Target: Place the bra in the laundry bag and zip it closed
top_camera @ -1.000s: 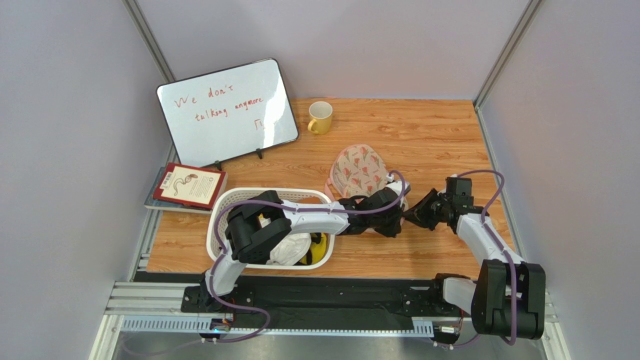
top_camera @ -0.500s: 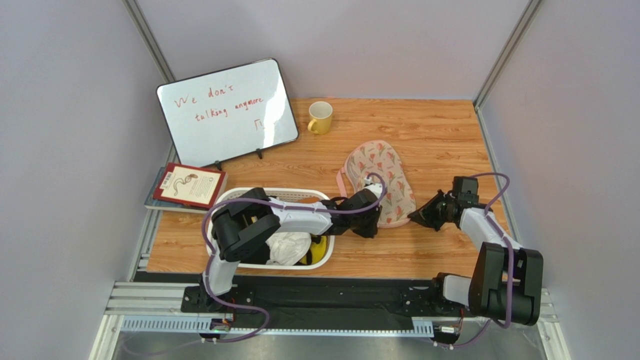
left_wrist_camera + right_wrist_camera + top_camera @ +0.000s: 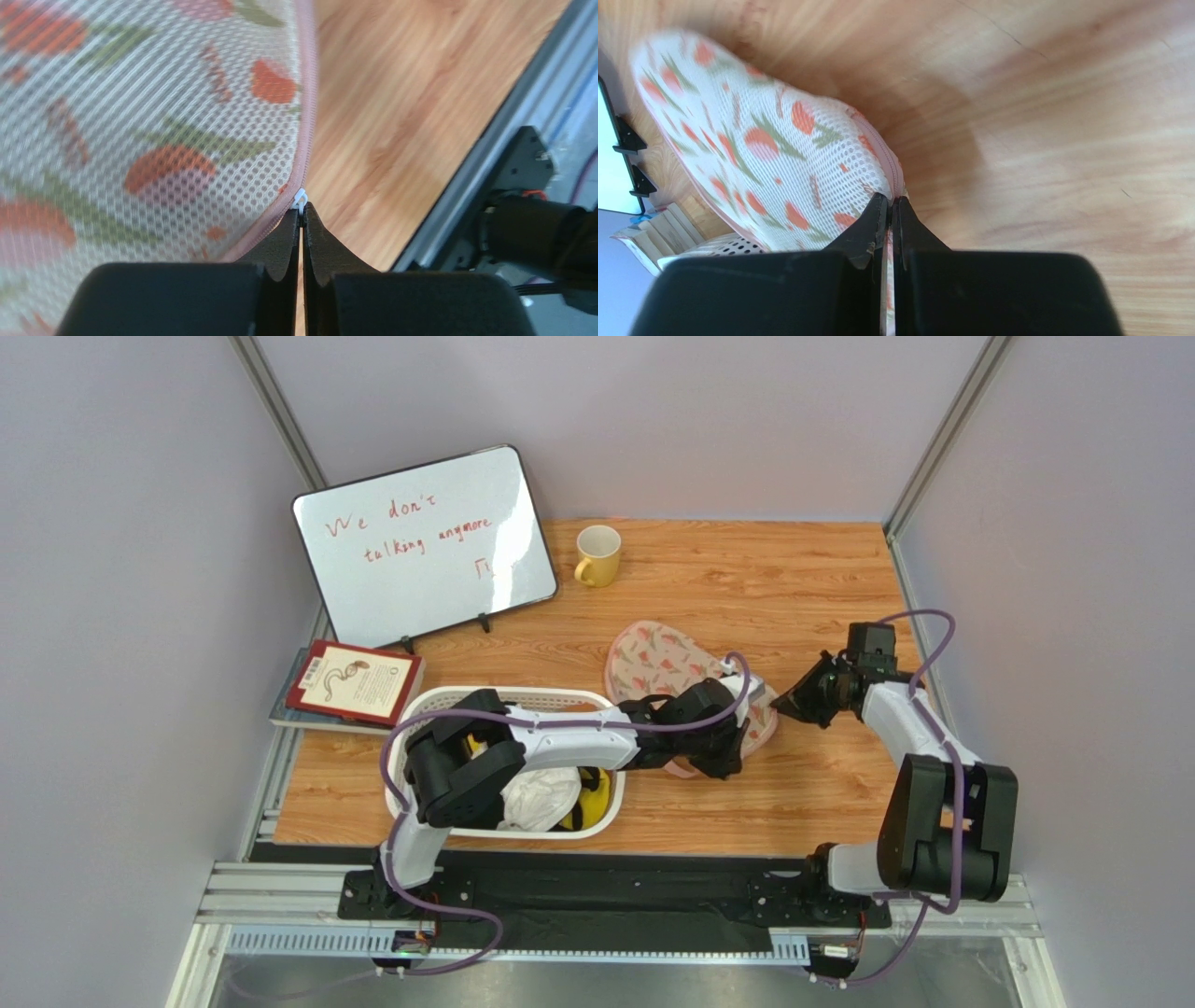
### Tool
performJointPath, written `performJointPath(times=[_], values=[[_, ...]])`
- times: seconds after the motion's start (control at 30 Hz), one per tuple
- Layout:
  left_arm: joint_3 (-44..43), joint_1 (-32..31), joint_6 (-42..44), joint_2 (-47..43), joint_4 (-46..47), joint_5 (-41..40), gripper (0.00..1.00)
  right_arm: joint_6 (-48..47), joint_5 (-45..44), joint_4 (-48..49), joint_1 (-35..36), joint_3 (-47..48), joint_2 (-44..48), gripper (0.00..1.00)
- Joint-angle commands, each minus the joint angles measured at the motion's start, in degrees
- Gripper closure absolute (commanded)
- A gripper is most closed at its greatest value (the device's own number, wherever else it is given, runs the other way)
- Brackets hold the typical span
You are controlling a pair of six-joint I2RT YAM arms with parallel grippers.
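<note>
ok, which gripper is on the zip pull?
The left gripper: a small white zip pull sits pinched at its closed fingertips. The right gripper is clamped only on the laundry bag at its pink edging, no pull visible.

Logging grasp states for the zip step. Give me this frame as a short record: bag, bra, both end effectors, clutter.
laundry bag: lying on the wooden table, between the two arms
bra: not visible in any view; cannot tell if it is inside the bag
left end effector: shut, pinching the bag's pink zip edge at the white zip pull
right end effector: shut on the bag's pink edging
basket: white, left of the bag, holds a white garment and a yellow garment
other: mug, whiteboard, book
</note>
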State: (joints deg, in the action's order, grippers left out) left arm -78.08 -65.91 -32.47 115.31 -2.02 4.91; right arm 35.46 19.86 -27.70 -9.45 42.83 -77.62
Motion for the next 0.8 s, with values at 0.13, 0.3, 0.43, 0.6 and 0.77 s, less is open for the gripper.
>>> performJointPath(times=[0.13, 0.3, 0.43, 0.6, 0.77], values=[[-11.3, -0.6, -2.6, 7.1, -2.1, 3.7, 1.00, -3.9, -2.5, -3.6, 4.2, 3.3, -0.1, 0.51], [-13.6, 0.1, -1.7, 7.6, -4.2, 3.3, 1.00, -3.8, -3.4, -7.4, 4.2, -0.4, 7.5, 0.40], [-13.1, 0.5, -1.6, 6.7, -4.7, 2.7, 1.00, -3.6, -2.5, -9.5, 4.2, -2.9, 13.0, 0.40], [-13.3, 0.8, -1.2, 6.9, -5.0, 3.0, 1.00, -2.7, -4.1, -12.0, 4.1, -5.7, 16.5, 0.40], [-13.6, 0.8, -1.1, 6.5, -5.1, 3.5, 1.00, -0.9, -1.5, -11.1, 4.0, -7.4, 17.5, 0.46]])
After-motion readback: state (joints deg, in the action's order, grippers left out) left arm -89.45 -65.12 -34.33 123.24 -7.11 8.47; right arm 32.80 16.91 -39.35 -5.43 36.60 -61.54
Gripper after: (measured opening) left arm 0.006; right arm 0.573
